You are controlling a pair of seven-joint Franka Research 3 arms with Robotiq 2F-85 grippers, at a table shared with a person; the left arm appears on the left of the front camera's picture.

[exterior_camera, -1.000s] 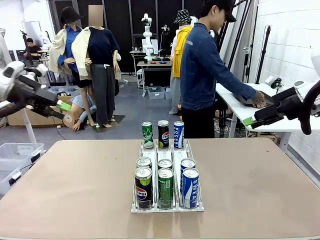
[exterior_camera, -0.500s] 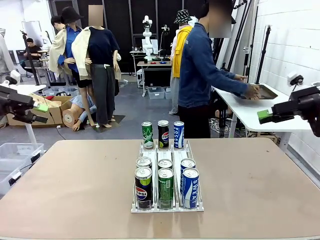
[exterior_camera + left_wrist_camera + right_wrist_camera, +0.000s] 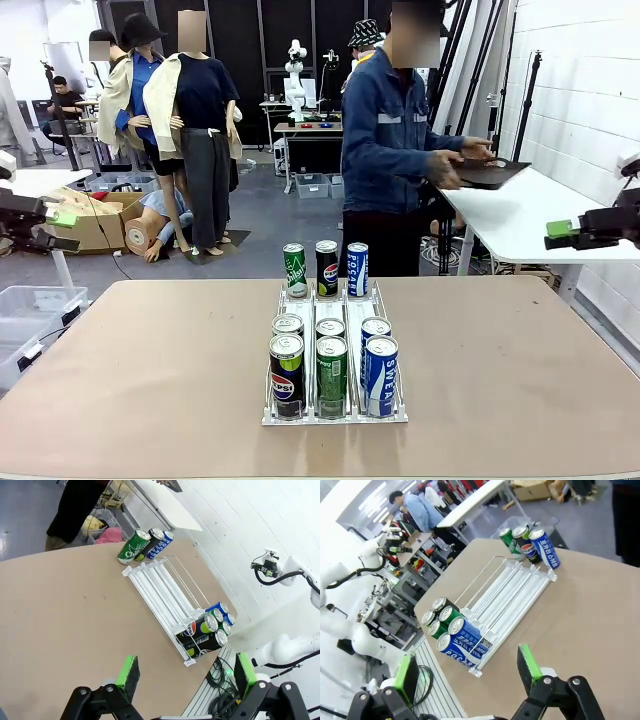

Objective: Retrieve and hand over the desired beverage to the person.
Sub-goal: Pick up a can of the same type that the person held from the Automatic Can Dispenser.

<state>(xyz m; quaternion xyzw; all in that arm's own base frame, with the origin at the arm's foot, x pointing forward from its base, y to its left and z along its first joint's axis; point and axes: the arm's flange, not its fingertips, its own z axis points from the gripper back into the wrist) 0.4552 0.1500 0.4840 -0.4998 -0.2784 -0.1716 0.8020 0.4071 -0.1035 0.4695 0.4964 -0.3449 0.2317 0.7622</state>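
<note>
Brown desk (image 3: 150, 380) with a clear rack (image 3: 335, 418) in the middle, all cans (image 3: 331, 365) sitting at its near and far ends. Nothing lifted yet. Left gripper (image 3: 186, 671) and right gripper (image 3: 467, 669) both spread wide, empty, raised off to either side, well apart from the rack. Person (image 3: 385, 150) beyond the far edge, turned aside, holding a dark tray (image 3: 495, 172). Left to do, likely: learn the wanted can, grasp, lift, pass across.

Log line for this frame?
left gripper: open, empty | right gripper: open, empty | rack: six cans near end, three cans far end | person: hands on dark tray
</note>
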